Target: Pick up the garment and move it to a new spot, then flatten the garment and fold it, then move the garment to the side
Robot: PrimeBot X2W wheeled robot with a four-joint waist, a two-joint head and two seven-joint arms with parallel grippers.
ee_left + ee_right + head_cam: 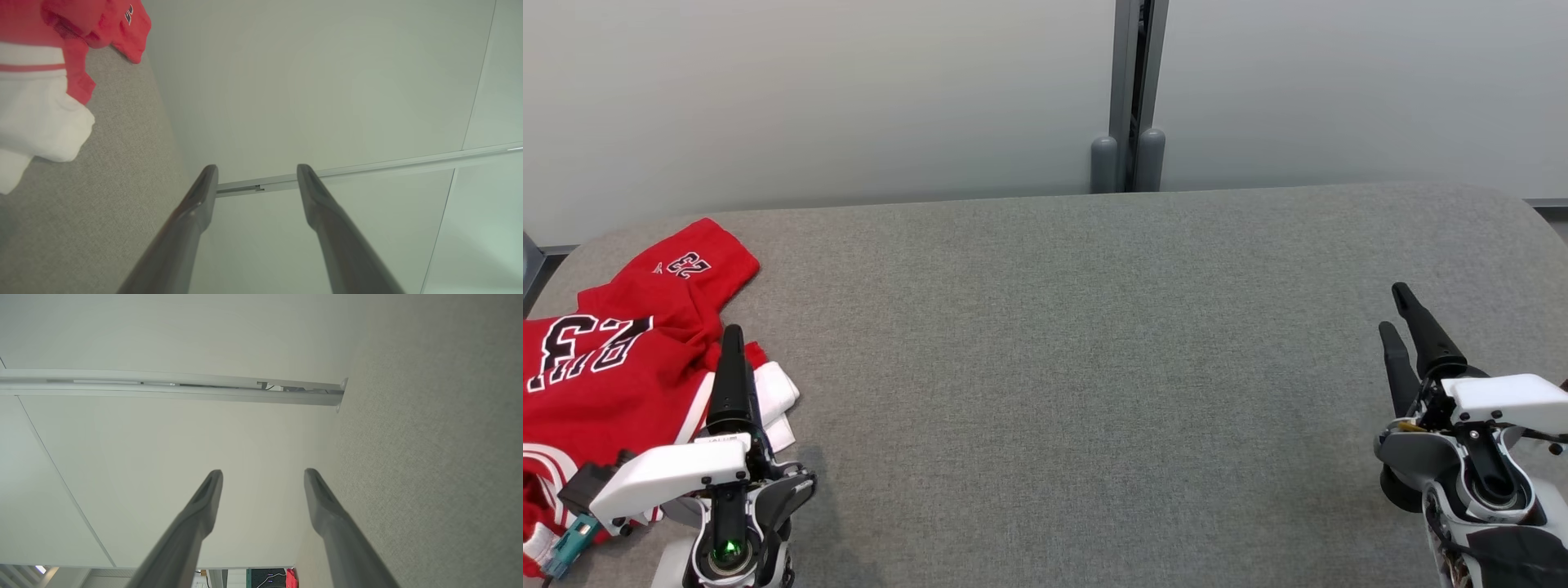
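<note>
At table [1094, 327] left edge: garment [613, 351] bunched | left gripper [734, 335] beside, jaws apart | right gripper [1393, 307] opposite, jaws apart

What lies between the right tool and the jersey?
In the head view, bare grey tabletop runs from the right tool to the left tool, which stands at the jersey's edge.

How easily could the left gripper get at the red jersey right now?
Probably yes: the left gripper is open and sits just beside the red jersey, with nothing between them.
</note>
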